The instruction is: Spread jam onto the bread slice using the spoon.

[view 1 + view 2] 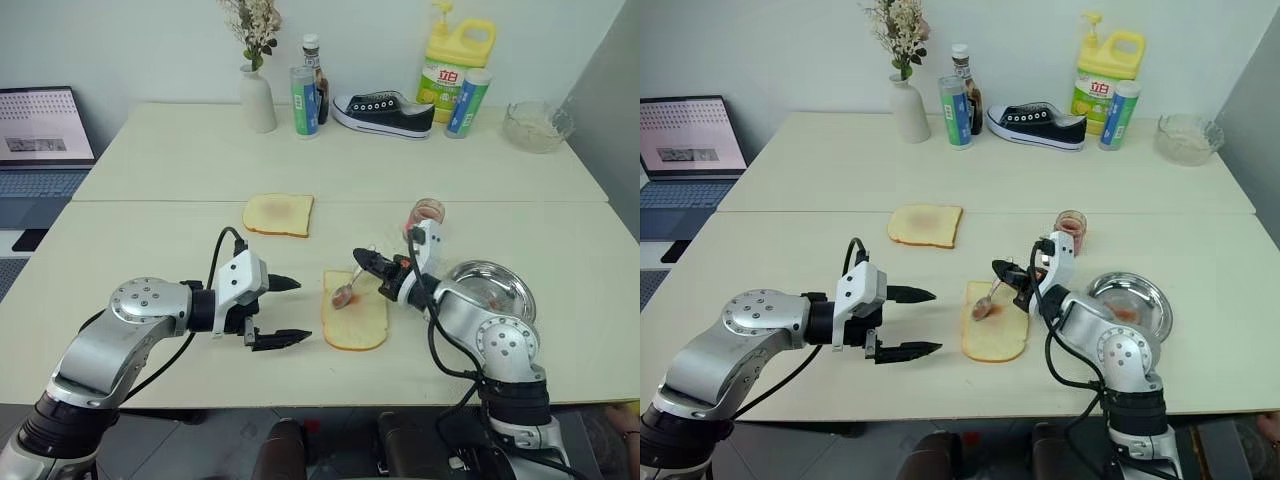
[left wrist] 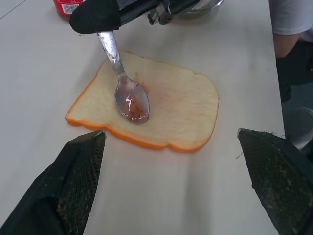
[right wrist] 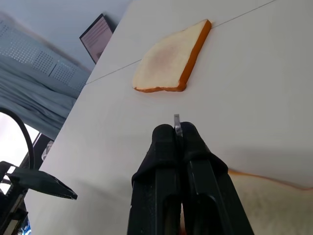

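Note:
The bread slice (image 1: 356,312) lies pale-faced on the table in front of me, with a faint pink smear near its far end. My right gripper (image 1: 364,261) is shut on the spoon (image 1: 349,286) by its handle. The spoon's bowl (image 2: 132,102) carries red jam and rests on the slice's face. The jam jar (image 1: 429,213) stands behind my right arm. My left gripper (image 1: 288,312) stands open just left of the slice, its fingers (image 2: 78,169) apart and holding nothing.
A second, browner slice (image 1: 279,213) lies farther back. A steel plate (image 1: 490,288) sits at the right. Along the table's far side stand a vase (image 1: 258,97), bottles (image 1: 304,100), a shoe (image 1: 385,112), a detergent jug (image 1: 455,68) and a glass bowl (image 1: 537,125). A laptop (image 1: 42,140) is at the left.

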Tool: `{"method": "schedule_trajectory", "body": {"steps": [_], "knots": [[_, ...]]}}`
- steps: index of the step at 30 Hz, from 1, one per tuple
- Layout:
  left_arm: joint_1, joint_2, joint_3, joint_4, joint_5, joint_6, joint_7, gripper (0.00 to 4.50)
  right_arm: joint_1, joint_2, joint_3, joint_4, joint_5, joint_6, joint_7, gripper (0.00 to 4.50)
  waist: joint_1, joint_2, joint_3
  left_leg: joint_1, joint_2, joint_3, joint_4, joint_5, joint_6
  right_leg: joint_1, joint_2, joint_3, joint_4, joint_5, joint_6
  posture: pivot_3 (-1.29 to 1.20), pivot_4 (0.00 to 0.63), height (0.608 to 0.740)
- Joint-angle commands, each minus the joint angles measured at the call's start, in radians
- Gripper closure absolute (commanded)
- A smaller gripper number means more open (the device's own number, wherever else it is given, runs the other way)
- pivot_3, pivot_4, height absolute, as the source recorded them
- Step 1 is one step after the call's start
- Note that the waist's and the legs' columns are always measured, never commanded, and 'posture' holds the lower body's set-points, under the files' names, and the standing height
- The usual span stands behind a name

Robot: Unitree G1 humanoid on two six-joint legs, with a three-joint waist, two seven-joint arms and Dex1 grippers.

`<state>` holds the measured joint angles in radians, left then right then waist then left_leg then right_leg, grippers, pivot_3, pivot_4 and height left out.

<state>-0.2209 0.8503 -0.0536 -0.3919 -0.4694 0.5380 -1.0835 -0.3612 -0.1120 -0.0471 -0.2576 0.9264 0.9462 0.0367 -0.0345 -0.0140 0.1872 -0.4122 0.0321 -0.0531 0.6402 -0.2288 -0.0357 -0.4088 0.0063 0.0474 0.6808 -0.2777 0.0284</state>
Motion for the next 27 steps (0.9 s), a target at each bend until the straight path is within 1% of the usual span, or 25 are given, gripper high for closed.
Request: {"method": "schedule_trajectory", "body": {"steps": [1,7,13,19,23,27], "knots": [[-0.02,0.007,0.006,-0.012,0.0,-0.015,-0.013,0.0,0.014,-0.03,-0.009,-0.01,-0.043,-0.032,0.038,4.49,0.0,0.0,0.0,0.0,0.0,0.0,0.0,0.0,0.0,0.0,0.0,0.0,0.0,0.0,0.0,0.0,0.15,0.74],[-0.033,0.001,-0.003,0.003,0.008,-0.022,-0.027,0.0,0.024,-0.079,-0.054,-0.015,-0.067,-0.041,0.059,4.49,0.003,0.0,0.0,0.0,0.0,0.0,0.001,0.0,0.0,0.0,0.0,0.0,0.0,0.0,0.0,0.0,0.15,0.74],[-0.051,-0.005,-0.016,0.019,0.012,-0.028,-0.036,0.0,0.041,-0.131,-0.119,-0.055,-0.032,-0.012,0.054,4.49,0.004,0.0,0.0,0.0,-0.001,0.0,0.001,0.0,0.0,0.001,-0.001,0.0,0.0,0.0,0.0,0.0,0.15,0.74],[-0.056,-0.005,-0.019,0.03,0.015,-0.037,-0.047,0.0,0.06,-0.165,-0.154,-0.105,0.005,0.027,0.048,4.49,0.004,0.0,0.0,0.0,-0.001,0.0,0.001,0.0,0.0,0.001,-0.001,0.0,0.0,0.0,0.0,0.0,0.15,0.74],[-0.057,-0.003,-0.017,0.032,0.015,-0.038,-0.051,0.0,0.048,-0.142,-0.17,-0.138,0.073,0.057,0.014,4.49,0.003,0.0,0.0,0.0,-0.001,0.0,0.001,0.0,0.0,0.001,-0.001,0.0,0.0,0.0,0.0,0.0,0.15,0.74],[-0.053,0.0,-0.013,0.026,0.012,-0.034,-0.051,0.0,0.018,-0.078,-0.17,-0.164,0.189,0.087,-0.045,4.49,0.002,0.0,0.0,0.0,-0.001,0.0,0.001,0.0,0.0,0.001,0.0,0.0,0.0,0.0,0.0,0.0,0.15,0.74]]}}
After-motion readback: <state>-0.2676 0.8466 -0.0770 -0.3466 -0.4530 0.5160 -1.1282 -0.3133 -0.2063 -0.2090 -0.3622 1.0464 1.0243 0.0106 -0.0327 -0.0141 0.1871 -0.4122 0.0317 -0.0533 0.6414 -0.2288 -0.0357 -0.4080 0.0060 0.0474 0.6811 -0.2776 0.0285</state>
